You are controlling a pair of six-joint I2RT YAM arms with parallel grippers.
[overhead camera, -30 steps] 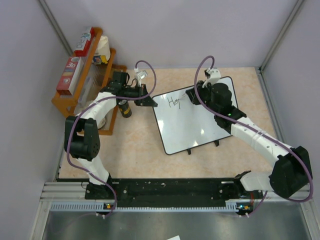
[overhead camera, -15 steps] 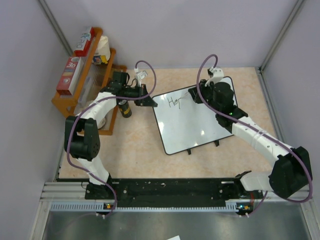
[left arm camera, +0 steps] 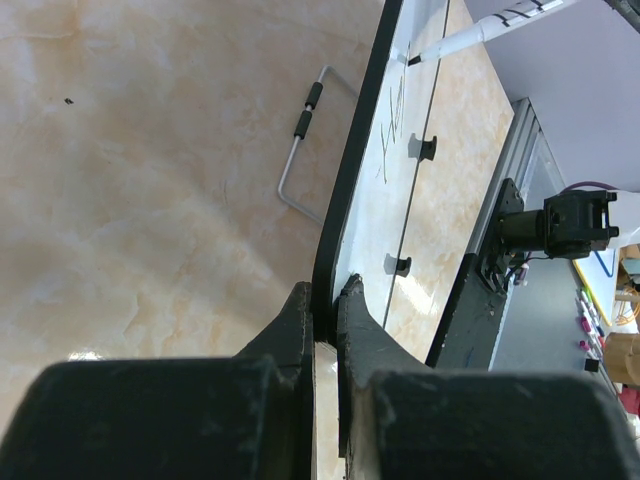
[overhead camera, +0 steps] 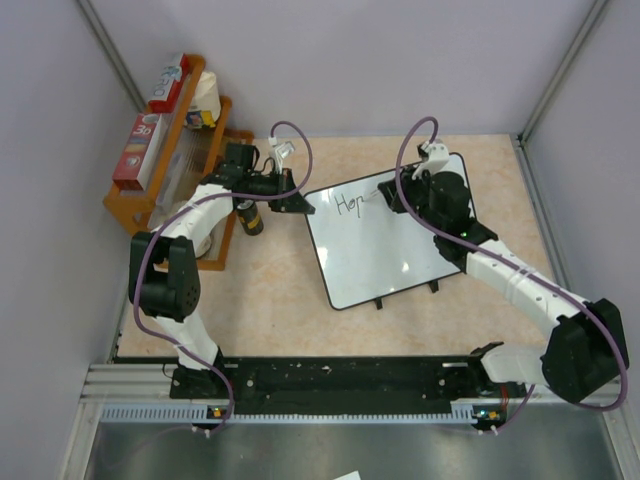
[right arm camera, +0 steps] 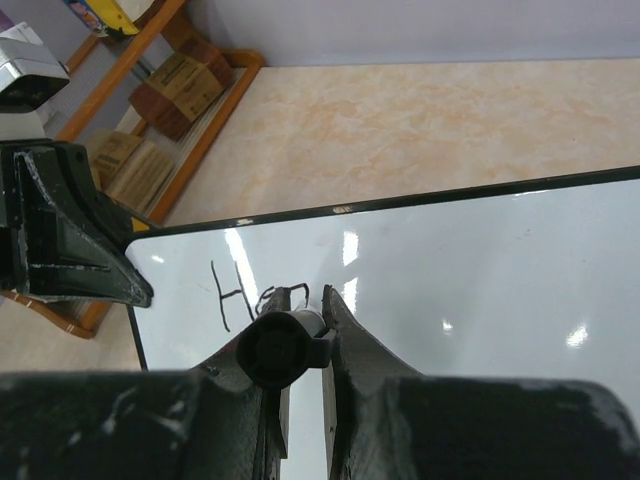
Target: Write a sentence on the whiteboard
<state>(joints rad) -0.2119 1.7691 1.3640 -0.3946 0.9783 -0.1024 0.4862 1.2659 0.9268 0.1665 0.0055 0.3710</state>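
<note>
The whiteboard (overhead camera: 385,245) stands tilted on the table. Dark handwriting (overhead camera: 349,203), a few letters starting "H", runs along its upper left. My left gripper (overhead camera: 298,203) is shut on the board's black rim at its left corner; in the left wrist view (left arm camera: 325,295) the rim (left arm camera: 355,130) sits between the jaws. My right gripper (overhead camera: 388,196) is shut on a marker, whose black rear end (right arm camera: 280,348) shows in the right wrist view. The marker's tip (left arm camera: 415,60) touches the board just right of the letters (right arm camera: 235,295). The white surface (right arm camera: 480,270) to the right is blank.
A wooden shelf (overhead camera: 165,160) with boxes stands at the far left. A dark bottle (overhead camera: 250,216) stands beside it, close to my left arm. The board's two black feet (overhead camera: 380,303) rest on the table, and a wire stand (left arm camera: 305,140) sticks out behind it.
My right gripper has moved slightly right along the board with the marker, and the writing has grown by a stroke. My left gripper has not moved.
</note>
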